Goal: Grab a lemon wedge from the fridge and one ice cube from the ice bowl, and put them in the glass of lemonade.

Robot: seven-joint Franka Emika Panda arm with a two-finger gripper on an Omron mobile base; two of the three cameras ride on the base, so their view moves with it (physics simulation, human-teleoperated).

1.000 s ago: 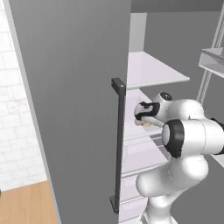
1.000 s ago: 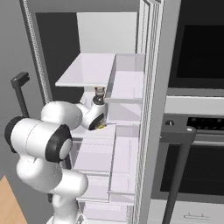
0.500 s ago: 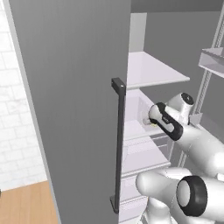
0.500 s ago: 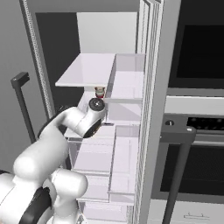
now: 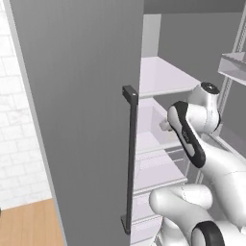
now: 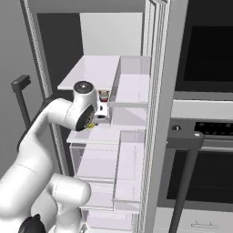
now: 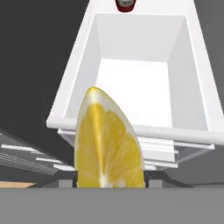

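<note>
1. Left base view: I see the fridge (image 5: 91, 96) with its grey door swung open toward me, the long dark bar handle (image 5: 129, 158) running down its edge. My arm reaches past the door into the fridge, the wrist level with the white shelf (image 5: 163, 77) and the drawer (image 5: 153, 139) beneath it. The tool itself is hidden behind the forearm here.

2. Right base view: the arm bends in from the lower left, and the hand sits just in front of the white shelves. A sliver of yellow, the lemon wedge (image 6: 90, 125), peeks out below the wrist, at the tool (image 6: 93, 124). A small red-bottomed item (image 6: 104, 95) stands on the shelf just behind the hand. The black oven front (image 6: 205, 50) is to the right of the fridge.

3. Hand view: the lemon wedge (image 7: 107, 142) stands upright between the fingertips, so the tool (image 7: 109, 177) is clamped on it. Beyond it lies a white bin (image 7: 135, 83), with the red-bottomed item (image 7: 126, 4) at its far end.
</note>
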